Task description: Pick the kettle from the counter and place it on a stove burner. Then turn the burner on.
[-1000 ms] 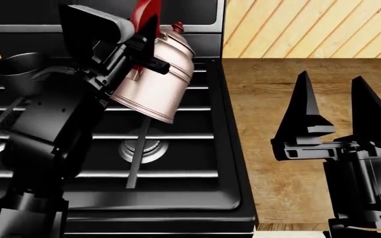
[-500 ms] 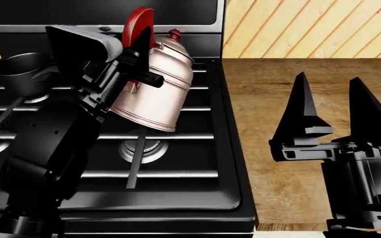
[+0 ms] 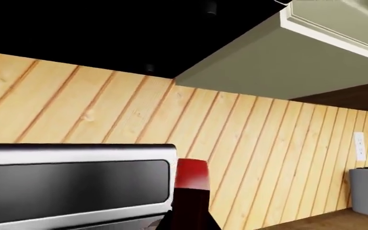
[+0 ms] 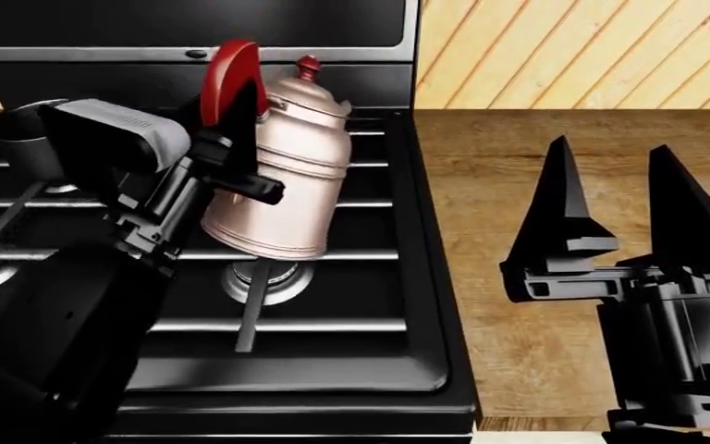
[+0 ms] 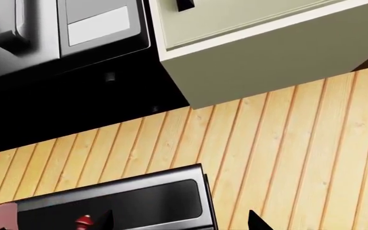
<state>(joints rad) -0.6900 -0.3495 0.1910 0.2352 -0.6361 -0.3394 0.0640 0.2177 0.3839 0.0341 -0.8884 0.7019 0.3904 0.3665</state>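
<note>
My left end effector (image 4: 234,153) is clamped on the red handle of the kettle (image 4: 275,176), holding it tilted above the front-right stove burner (image 4: 266,277). My right end effector (image 4: 614,199) hovers released over the surface (image 4: 516,166). Pickup done; set-down and burner ignition remain.

Left tool (image 4: 234,139) clamped, arm raised; right tool (image 4: 620,208) upright, jaws apart.

Dark saucepan (image 4: 29,139), plank wall (image 3: 248,143), microwave (image 5: 63,28)

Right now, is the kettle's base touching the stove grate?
Cannot tell. In the head view the kettle, tilted, seems near the grate, but no gap or contact shows plainly.
</note>
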